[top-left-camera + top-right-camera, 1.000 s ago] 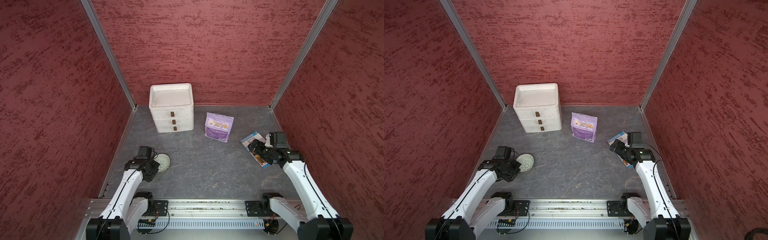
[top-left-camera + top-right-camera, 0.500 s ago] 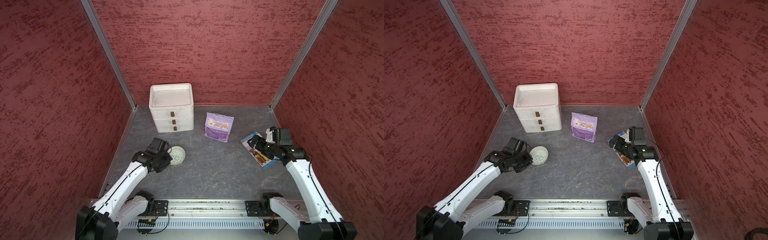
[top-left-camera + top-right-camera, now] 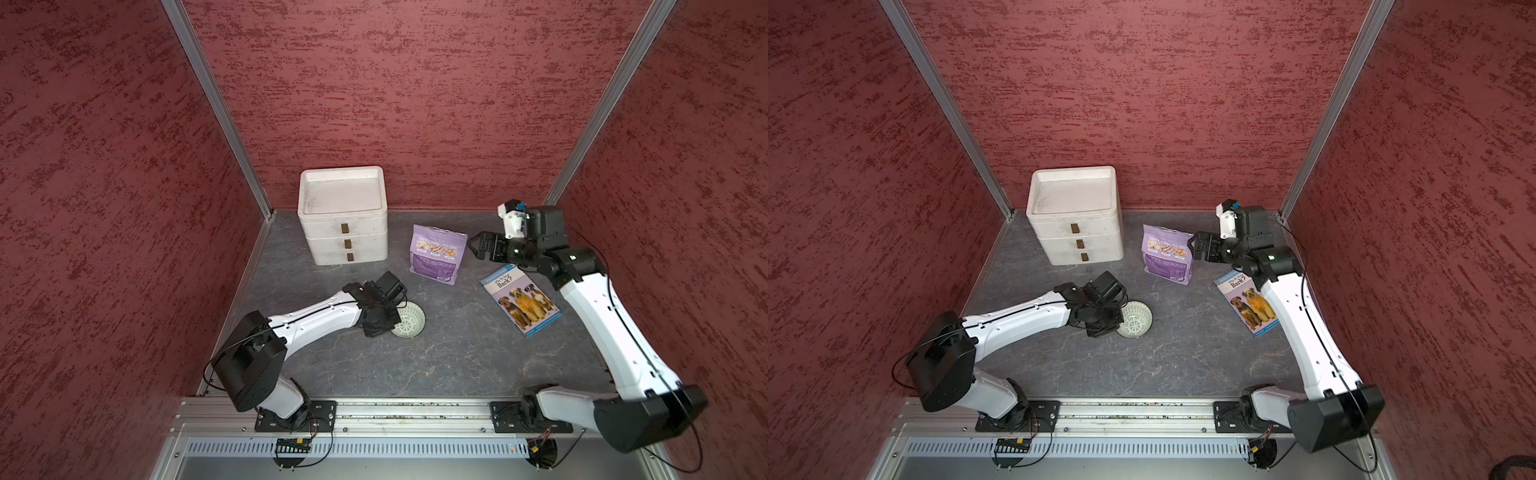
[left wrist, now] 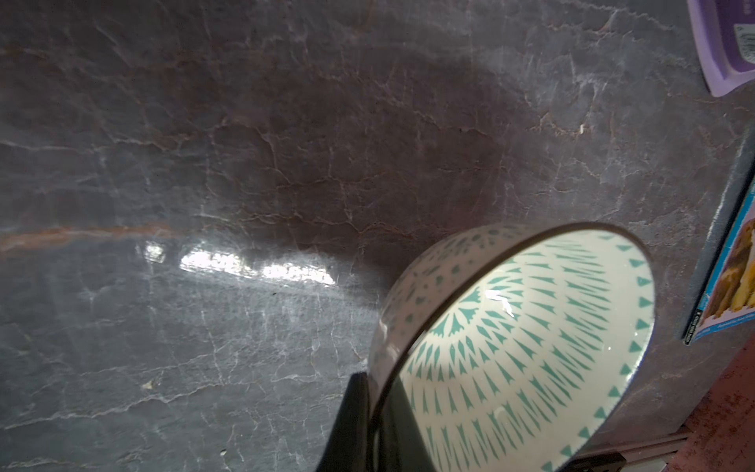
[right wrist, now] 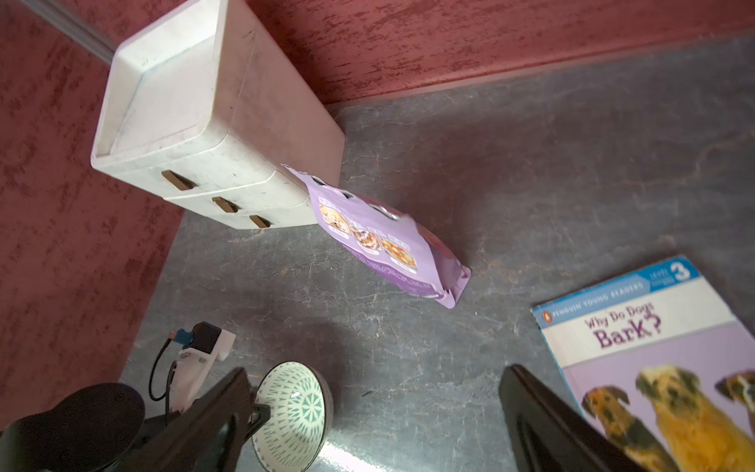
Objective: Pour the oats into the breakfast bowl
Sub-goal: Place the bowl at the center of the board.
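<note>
We see the small round white bowl with the green lattice pattern [image 3: 410, 321] [image 3: 1135, 320] at about 7 o'clock from the lavender-purple stand-up pouch [image 3: 437, 259] [image 3: 1168, 259], well apart from it, on the grey stone-look surface [image 3: 415, 365]. The left jaws are pinched narrow on the bowl's rim. In the left wrist view one dark finger [image 4: 351, 429] lies against the outside wall of the bowl [image 4: 523, 347] and the other is inside it. The bowl is tilted, its mouth turned toward 3 o'clock; we cannot tell whether its base touches the surface.

The pouch stands upright, its printed face toward 6 o'clock. The oats inside it are hidden from us. The right jaws stand wide and hold nothing. They hang at 3 o'clock of the pouch's upper edge, near it. From the right wrist view, both fingers frame the pouch [image 5: 388, 245], which lies ahead and apart.

The white three-drawer box [image 3: 343, 224] [image 3: 1075, 224] sits at 10 o'clock of the pouch, against the back wall. The blue dog-picture book [image 3: 521, 299] [image 3: 1246, 303] lies flat at 4 o'clock of the pouch.
</note>
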### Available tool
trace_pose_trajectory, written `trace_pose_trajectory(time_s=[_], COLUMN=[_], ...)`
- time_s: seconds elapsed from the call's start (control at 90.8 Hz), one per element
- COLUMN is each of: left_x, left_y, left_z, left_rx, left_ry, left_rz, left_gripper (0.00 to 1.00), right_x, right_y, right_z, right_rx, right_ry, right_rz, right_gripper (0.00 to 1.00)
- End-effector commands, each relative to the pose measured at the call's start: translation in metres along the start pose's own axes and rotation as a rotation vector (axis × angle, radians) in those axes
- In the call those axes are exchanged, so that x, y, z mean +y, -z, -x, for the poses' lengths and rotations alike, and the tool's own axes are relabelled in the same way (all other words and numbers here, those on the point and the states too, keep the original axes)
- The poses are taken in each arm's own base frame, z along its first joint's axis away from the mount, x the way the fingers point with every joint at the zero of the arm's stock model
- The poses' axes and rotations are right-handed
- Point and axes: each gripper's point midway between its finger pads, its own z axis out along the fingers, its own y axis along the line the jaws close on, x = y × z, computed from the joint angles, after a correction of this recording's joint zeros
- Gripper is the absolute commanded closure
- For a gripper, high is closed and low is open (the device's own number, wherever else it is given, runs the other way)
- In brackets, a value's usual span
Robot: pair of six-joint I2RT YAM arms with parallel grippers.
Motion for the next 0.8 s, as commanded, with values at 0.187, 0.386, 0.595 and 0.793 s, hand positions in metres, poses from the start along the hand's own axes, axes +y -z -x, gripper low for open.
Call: trace_pose_trajectory(time_s=[0.187,0.386,0.595,0.793], left_x=[0.000,0.001,0.003,0.004], left_y=[-0.001,-0.012,-0.011,0.016], left_z=[0.002,-0.005,-0.001,0.010], left_rx=[-0.019,0.029,0.020,-0.030], left_ry=[-0.019,-0.035,-0.027,-0.033], left_rz=[0.003,0.027,0.036,0.023], left_gripper=[1.00,1.00,0.74,0.42], right_x=[0.025,0.020,0.008,0.000], right_y=[-0.070,-0.100,-0.121,-0.134], right_z=[0.016,0.030,0.012,-0.004], right_rx=[0.143,0.172,0.299,0.371], right_ry=[0.404,0.473,0.570,0.610], right_rz=[-0.048,-0.079,-0.084,-0.077], right_gripper=[0.02,0.10,0.16,0.39])
